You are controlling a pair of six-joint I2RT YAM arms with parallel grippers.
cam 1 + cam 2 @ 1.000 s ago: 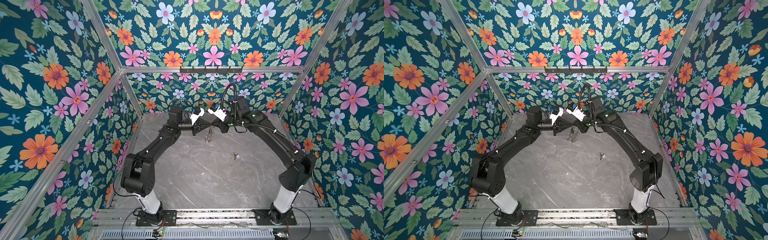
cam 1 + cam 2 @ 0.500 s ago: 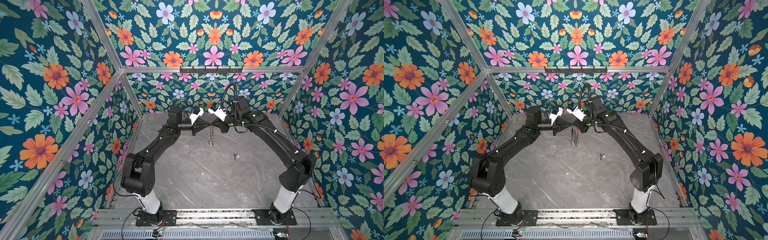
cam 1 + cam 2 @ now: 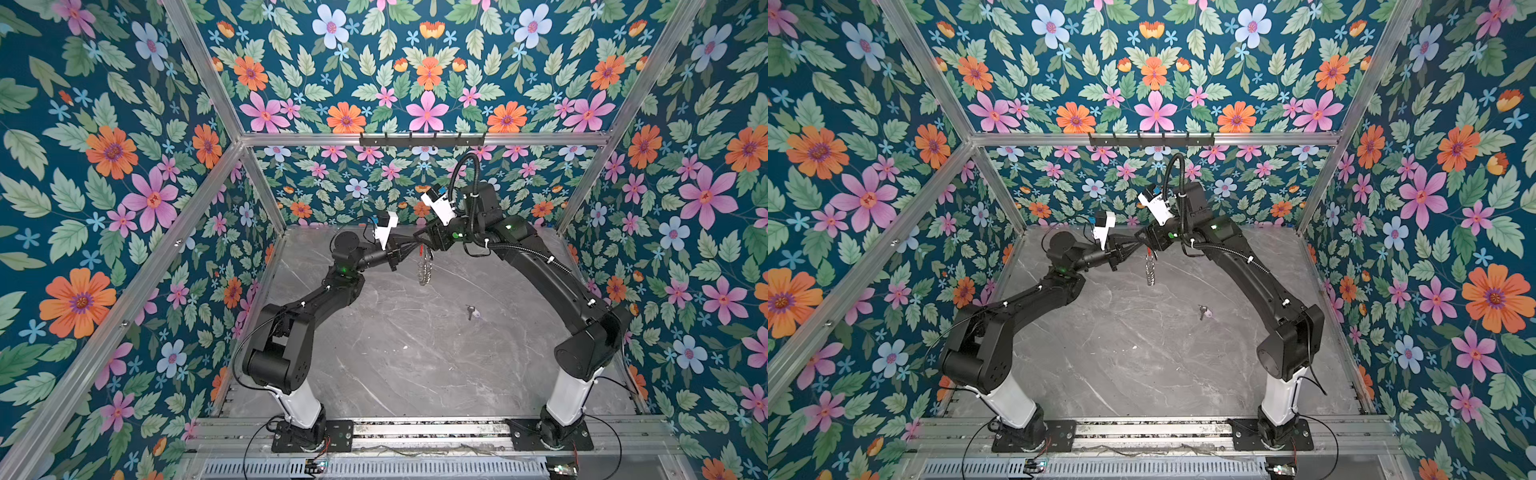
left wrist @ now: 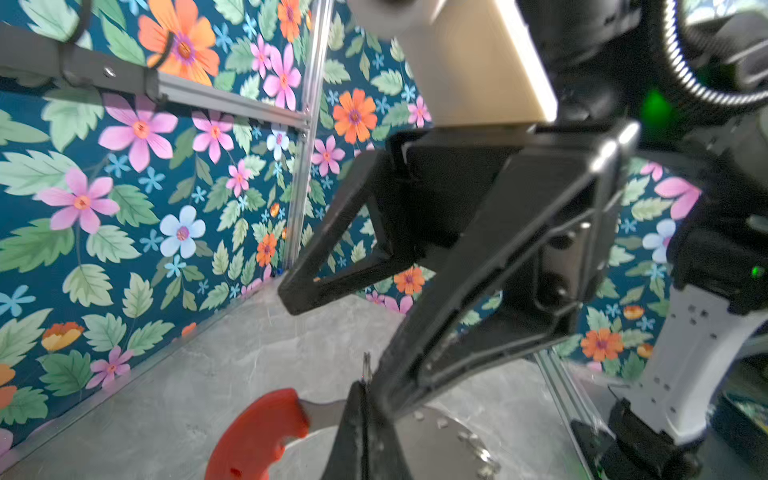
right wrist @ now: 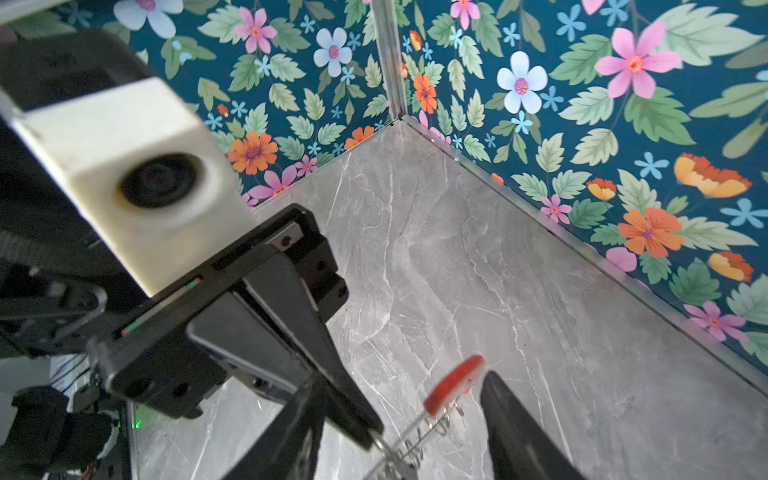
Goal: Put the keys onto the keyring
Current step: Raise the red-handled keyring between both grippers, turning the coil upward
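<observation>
The keyring (image 3: 424, 268) hangs in the air above the far middle of the tabletop (image 3: 395, 353), drawn into a narrow, drooping loop with its small silver rings bunched along the wire. Its red plastic section (image 5: 453, 386) sits at the top. The wire just beside it is pinched in the left gripper (image 5: 366, 437), which is clenched on it and carries the whole loop alone.

The right gripper (image 4: 334, 349) was clamped at the ring a second ago and has just let go. Its jaws now stand apart on either side of the red section. One finger sits just beside that section, but neither seems to press it. In both top views the right wrist has also tipped up a little. The loop, which earlier spread wider between the two grippers, now dangles straight down from the left one.

The small silver key (image 3: 471, 311) lies flat on the tabletop to the near right of the hanging loop, well apart from both grippers and not yet threaded.

The release probably begins a regrasp, with the left arm as holder and the right gripper staying at the keyring to close on it again. Picking up the key later will need a precise pinch on a thin, flat thing, and a loop held at one point may swing or twist.
</observation>
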